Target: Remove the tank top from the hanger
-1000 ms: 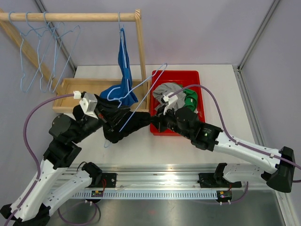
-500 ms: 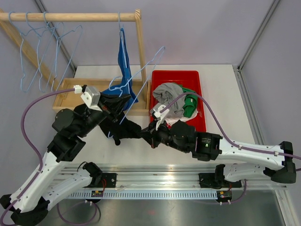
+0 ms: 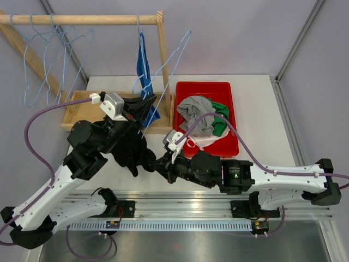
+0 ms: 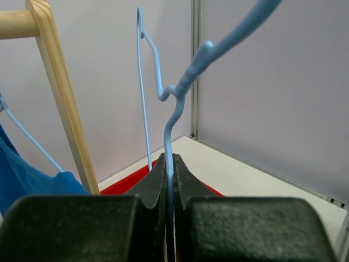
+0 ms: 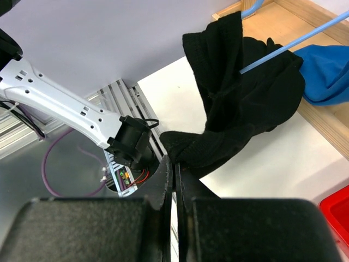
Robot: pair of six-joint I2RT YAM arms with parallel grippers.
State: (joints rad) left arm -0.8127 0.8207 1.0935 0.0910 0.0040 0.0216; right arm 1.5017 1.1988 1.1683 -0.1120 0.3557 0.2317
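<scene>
Over the last second the left arm had lifted the hanger (image 4: 168, 134) up and back toward the rack (image 3: 163, 54), while the right arm had swung off the tray (image 3: 233, 90) toward the near left, dragging the top (image 3: 131, 152) down with it.

The left gripper (image 4: 169, 164) was clenched on the hanger's wire just below the twisted neck, with the hook pointing up and away. The black top hung bunched under that arm, one hanger wire visibly running through it in the right wrist view (which strap was caught I could not tell). It was not free. The right gripper (image 5: 174, 157) was pinched shut on a fold at the top's lower edge, well above the table near its front edge.

To finish this step well, the left clamp probably needed to hold firm and steady, so that the hanger would not twist in the jaws. The right pull looked best directed along the wire toward its free end, not across it, so that the cloth would slide off rather than snag. The blue garment (image 3: 144, 82) and rack post stood near the hanger, so room was tight there.
</scene>
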